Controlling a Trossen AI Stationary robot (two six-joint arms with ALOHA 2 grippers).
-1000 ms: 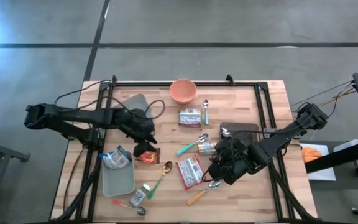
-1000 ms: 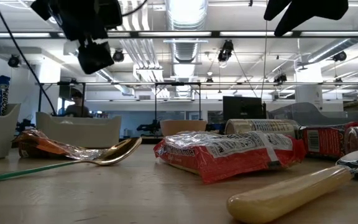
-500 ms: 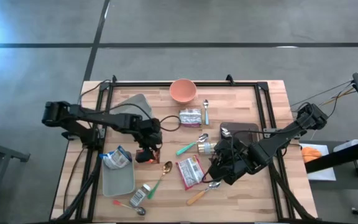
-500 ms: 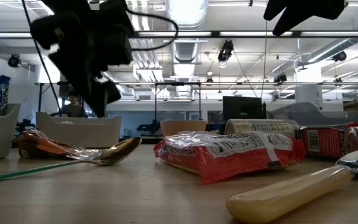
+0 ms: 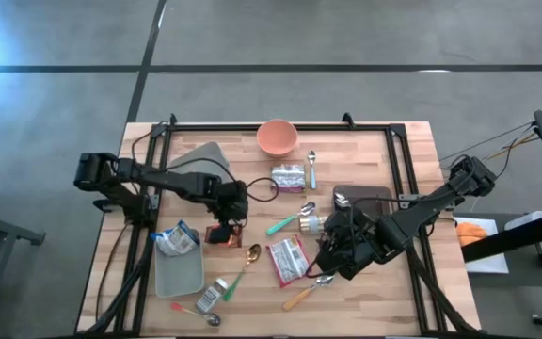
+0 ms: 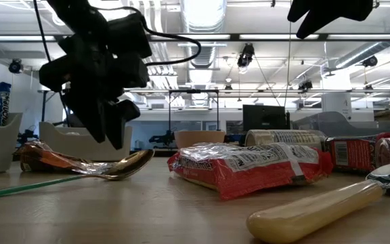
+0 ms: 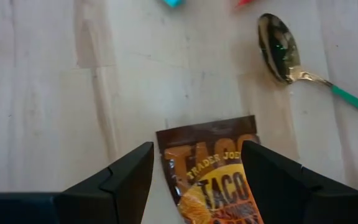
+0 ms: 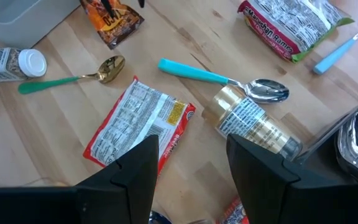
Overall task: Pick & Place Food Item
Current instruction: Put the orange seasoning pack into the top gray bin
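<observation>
Readable print on the table's packets

We read "TRADER JOE'S" and "TACO" on the brown packet (image 7: 215, 180); the red noodle packet (image 8: 288, 23) near the blue-handled spoon seems to say "Ramen"; other labels are too small for us.

Glossy foil taco packet (image 7: 219, 174); pale wood table (image 7: 42, 93); shiny gold metal spoon (image 7: 277, 42)

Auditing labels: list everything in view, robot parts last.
bowl: 1, salmon, far edge
ramen packets: 2, red, by bowl; mid-table
taco packet: 1, brown-orange, centre-left
spoons: at least 5, mixed handles, scattered
jar: 1, gold-lidded, centre
bottle: 1, white-capped, near edge
tray: 1, grey, near left, holding blue-white bag
dark tray: 1, black, right
panel: 1, grey, far left
left end effector: 1, black, open, straddling taco packet
right end effector: 1, black, open, above mid-table
</observation>
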